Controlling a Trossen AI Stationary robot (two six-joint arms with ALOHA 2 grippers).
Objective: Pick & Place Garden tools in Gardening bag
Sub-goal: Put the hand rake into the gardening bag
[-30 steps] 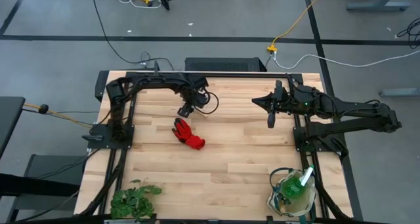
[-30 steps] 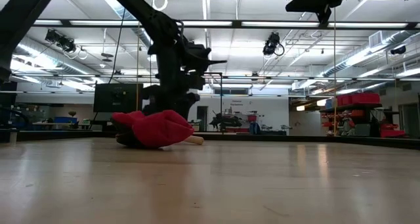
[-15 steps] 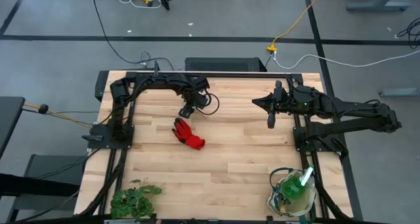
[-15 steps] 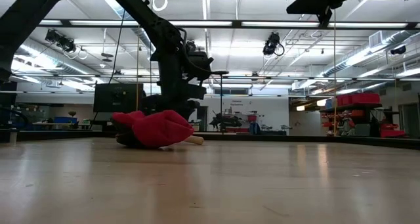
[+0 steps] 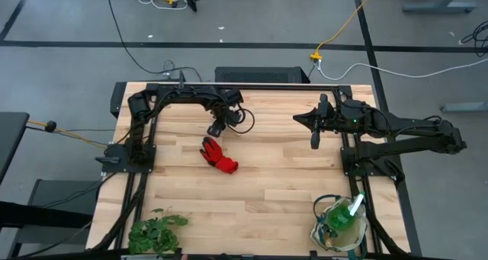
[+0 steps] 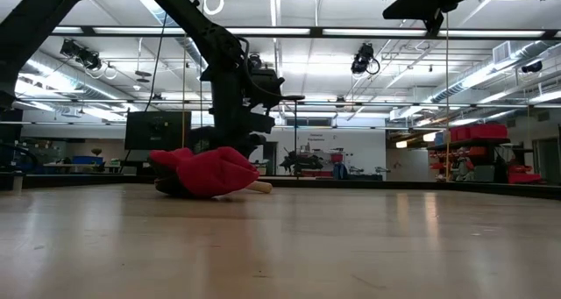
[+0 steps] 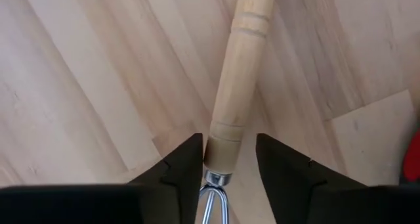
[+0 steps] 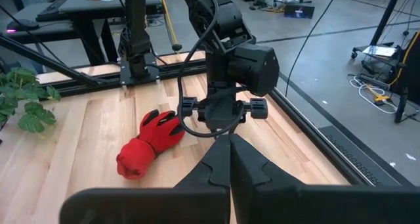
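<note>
Left gripper is low over the table near its far edge, just beyond the red glove. Its fingers stand on either side of a wooden tool handle, close to the metal collar; whether the pads actually press the wood cannot be told. The tool's head is cut off at the frame edge, so rake or trowel is unclear. From table level the glove hides nearly all of it; only a pale tip shows.

Right gripper hangs over the far right of the table, fingers pressed together, empty.

Gardening bag sits at the near right corner, green contents inside hard to identify. Leafy plant lies near left.
</note>
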